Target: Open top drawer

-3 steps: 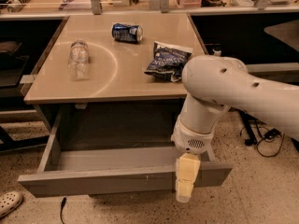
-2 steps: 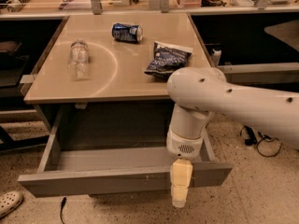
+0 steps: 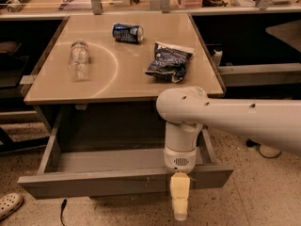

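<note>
Camera view: jaws before open top drawer (image 3: 94, 184)

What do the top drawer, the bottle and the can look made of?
Top drawer: matte grey, possibly painted metal or laminate; pale scuffs on front.
Bottle: clear plastic, tabletop shows through.
Can: glossy metal, likely aluminium, blue print.
Gripper: cream, plastic-looking, hanging before the drawer front.

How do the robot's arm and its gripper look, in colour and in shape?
The arm is a thick white tube with a rounded elbow and small dark dots along it. Its wrist has a small vent grille. The gripper, in front of the top drawer, is pale yellow and blocky.
</note>
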Controlling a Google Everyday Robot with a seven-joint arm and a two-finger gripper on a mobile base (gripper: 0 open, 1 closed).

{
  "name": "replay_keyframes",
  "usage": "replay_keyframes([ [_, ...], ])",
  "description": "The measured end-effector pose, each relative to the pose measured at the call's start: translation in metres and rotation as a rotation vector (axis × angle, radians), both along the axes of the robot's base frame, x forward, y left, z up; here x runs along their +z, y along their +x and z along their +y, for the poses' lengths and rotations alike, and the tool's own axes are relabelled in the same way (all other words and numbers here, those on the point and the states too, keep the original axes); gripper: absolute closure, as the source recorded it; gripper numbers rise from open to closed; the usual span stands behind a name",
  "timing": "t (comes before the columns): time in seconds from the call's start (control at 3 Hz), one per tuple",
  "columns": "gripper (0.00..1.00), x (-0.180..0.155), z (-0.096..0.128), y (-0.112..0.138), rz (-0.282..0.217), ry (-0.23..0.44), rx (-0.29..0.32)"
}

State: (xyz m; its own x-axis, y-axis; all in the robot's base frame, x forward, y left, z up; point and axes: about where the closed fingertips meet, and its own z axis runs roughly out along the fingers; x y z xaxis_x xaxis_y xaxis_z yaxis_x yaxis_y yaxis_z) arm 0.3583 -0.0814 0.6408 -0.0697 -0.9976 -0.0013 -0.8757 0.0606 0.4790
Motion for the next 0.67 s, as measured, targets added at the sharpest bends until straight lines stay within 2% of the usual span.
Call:
replay_keyframes([
  [0.33,0.00,0.003,0.000,-0.001,0.003,-0.001,0.001],
  [0.67,0.00,0.032,-0.017,-0.015,-0.005,0.020,0.003],
])
